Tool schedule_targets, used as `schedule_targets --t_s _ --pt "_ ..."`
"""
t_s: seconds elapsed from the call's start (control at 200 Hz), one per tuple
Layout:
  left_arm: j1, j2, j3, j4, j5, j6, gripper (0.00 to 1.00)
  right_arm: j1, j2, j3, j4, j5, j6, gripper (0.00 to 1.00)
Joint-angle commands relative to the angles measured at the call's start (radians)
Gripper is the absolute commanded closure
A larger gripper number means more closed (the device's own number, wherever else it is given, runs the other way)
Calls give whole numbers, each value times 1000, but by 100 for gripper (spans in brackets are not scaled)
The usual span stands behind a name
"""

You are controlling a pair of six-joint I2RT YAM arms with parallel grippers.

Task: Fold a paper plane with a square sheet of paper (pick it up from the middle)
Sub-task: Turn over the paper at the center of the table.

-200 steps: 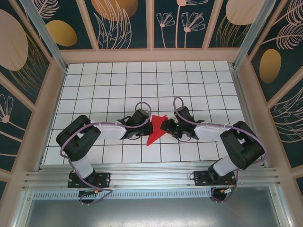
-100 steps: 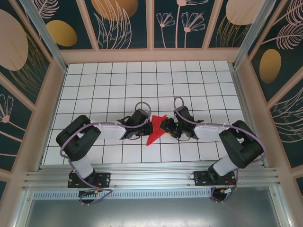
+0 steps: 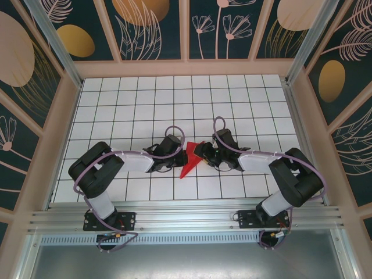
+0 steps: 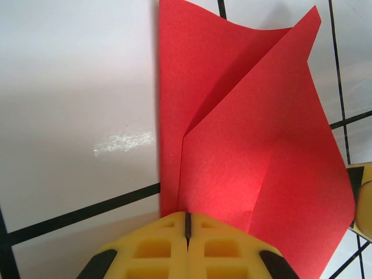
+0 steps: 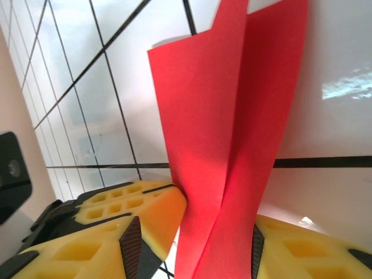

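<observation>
White gridded bench (image 3: 116, 104) lay under everything, and the left arm (image 3: 131, 158) and right arm (image 3: 256, 160) reached inward from its near edge to meet over its middle. Between them was the red paper (image 3: 189, 158), partly folded, creased, and narrowing to a point toward the near edge. The left claw (image 4: 187, 224) was pinched tight on the paper where a crease ran in, its yellow pads pressed together. The right claw (image 5: 215, 232) stood half-wide astride the paper's opposite side, one yellow pad (image 5: 145, 215) touching the sheet, which rose loosely between the fingers
</observation>
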Motion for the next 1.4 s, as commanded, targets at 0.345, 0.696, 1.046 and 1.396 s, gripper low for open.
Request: schedule_targets --t_s 0.345,0.696,1.046,1.396 --pt "2 -22 -58 11 55 -51 100 14 97 69 20 -5 -41 54" --pt "2 -83 -101 66 78 -89 100 28 131 94 47 -34 -89 68" --pt "3 -107 -128 106 77 -111 99 45 157 127 -24 -50 -221 73" --pt "2 -130 -148 128 80 -117 97 46 167 148 -45 -66 -278 86"
